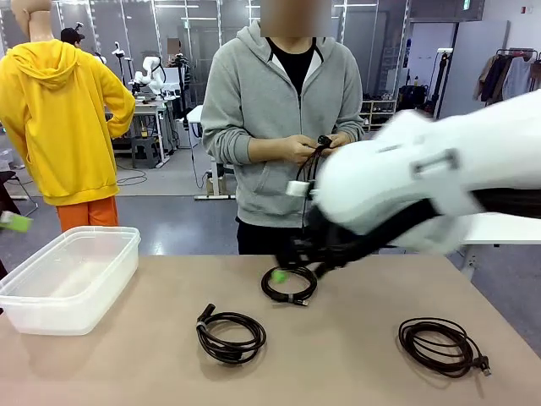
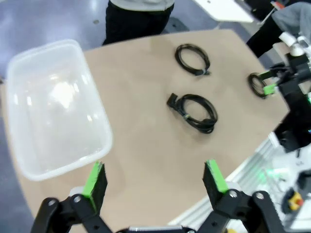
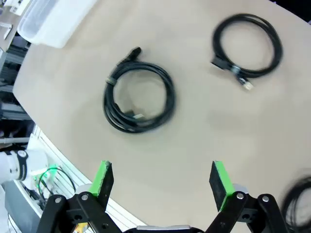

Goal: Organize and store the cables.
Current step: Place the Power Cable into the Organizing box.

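Left gripper (image 2: 155, 167) hangs wide open and empty over the tabletop's left part, beside the clear tub (image 1: 51, 279) at the left edge. Tub looks empty. Near coil (image 1: 231, 337) lies mid-tabletop, centre coil (image 1: 289, 286) near the far edge, right coil (image 1: 439, 345) toward the near-right corner. Right gripper (image 3: 161, 167), blurred in the front view, jaws spread, holds nothing, high above the table, on the near side of the centre coil. Person's hands (image 1: 308, 150) hold a fourth cable (image 1: 306, 173) beyond the far edge. Likely step: starting the pick, nothing stored yet. Next: straddle the loops, close, carry to the tub.
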Motion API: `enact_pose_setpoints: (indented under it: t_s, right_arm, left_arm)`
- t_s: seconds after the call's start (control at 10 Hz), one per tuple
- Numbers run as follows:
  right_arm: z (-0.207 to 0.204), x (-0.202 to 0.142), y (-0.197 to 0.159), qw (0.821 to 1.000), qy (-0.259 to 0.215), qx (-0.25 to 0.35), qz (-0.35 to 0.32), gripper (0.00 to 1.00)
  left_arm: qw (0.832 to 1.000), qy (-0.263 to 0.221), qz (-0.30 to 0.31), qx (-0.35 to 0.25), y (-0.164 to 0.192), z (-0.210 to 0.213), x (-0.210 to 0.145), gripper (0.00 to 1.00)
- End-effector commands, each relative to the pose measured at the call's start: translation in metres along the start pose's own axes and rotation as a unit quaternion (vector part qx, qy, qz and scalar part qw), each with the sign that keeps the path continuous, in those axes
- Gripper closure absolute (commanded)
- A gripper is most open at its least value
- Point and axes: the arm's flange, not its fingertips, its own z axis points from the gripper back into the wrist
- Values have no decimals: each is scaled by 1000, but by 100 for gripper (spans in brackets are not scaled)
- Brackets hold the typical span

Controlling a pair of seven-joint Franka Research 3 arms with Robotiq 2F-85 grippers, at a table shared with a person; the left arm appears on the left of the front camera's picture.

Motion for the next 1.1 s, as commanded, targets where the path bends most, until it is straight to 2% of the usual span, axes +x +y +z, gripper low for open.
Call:
enact_pose_setpoints:
  t_s: [0.0, 0.2, 0.3, 0.5, 0.6, 0.8, 1.0]
  right_arm:
    - [38, -37, -52, 999, -16, 26, 22, 0]
    - [72, -71, -100, 997, -28, 30, 69, 0]
    - [89, -90, -122, 995, -47, 41, 83, 0]
    - [122, -126, -167, 984, -93, 87, 123, 0]
    - [128, -136, -183, 979, -88, 93, 157, 0]
    - [142, -165, -218, 973, -97, 108, 181, 0]
    - [152, -191, -236, 962, -116, 105, 224, 0]
  left_arm:
    - [999, 31, 29, 27, -54, -56, -4, 0]
    - [995, 56, 63, 59, -105, -109, 5, 0]
    - [991, 74, 82, 71, -128, -136, 6, 0]
    - [986, 71, 98, 115, -170, -186, 4, 0]
    - [982, 72, 111, 136, -179, -201, 2, 0]
    - [972, 73, 131, 180, -203, -227, 1, 0]
    - [971, 100, 120, 182, -212, -244, 2, 0]
